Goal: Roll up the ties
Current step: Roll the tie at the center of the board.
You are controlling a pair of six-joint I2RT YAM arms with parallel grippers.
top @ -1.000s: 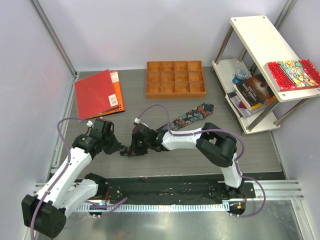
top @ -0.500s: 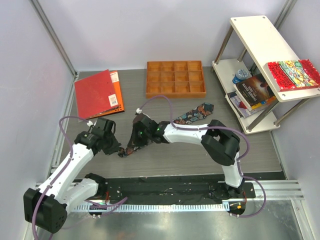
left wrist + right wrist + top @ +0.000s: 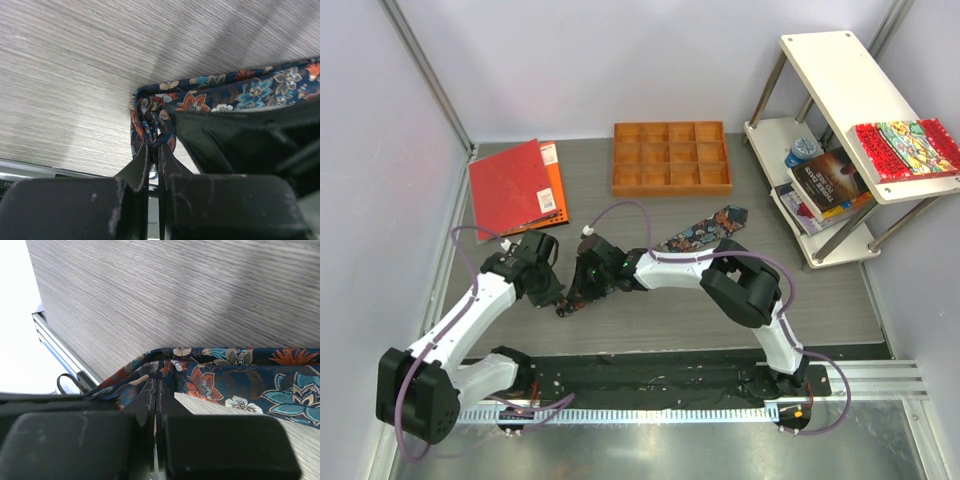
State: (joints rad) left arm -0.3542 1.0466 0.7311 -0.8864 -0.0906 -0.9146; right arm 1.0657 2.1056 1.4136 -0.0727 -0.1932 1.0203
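Observation:
The navy floral tie (image 3: 705, 226) lies across the middle of the table, its wide end at the back right and its narrow end bunched at the front left. My left gripper (image 3: 560, 299) is shut on that bunched end, seen in the left wrist view (image 3: 154, 144) with the folded tie (image 3: 200, 97) between its fingertips. My right gripper (image 3: 576, 296) meets it from the right and is shut on the same part of the tie (image 3: 220, 375), its fingertips pinching the fabric in the right wrist view (image 3: 156, 385).
A wooden compartment tray (image 3: 671, 157) stands at the back middle. A red and orange notebook (image 3: 516, 184) lies at the back left. A white shelf (image 3: 840, 70) with books (image 3: 830, 182) stands at the right. A black rail (image 3: 650, 375) runs along the front edge.
Of the grippers, only the right has shifted a little to the left with the tie's narrow end held between them. The tie's visible length on the table has shortened slightly.

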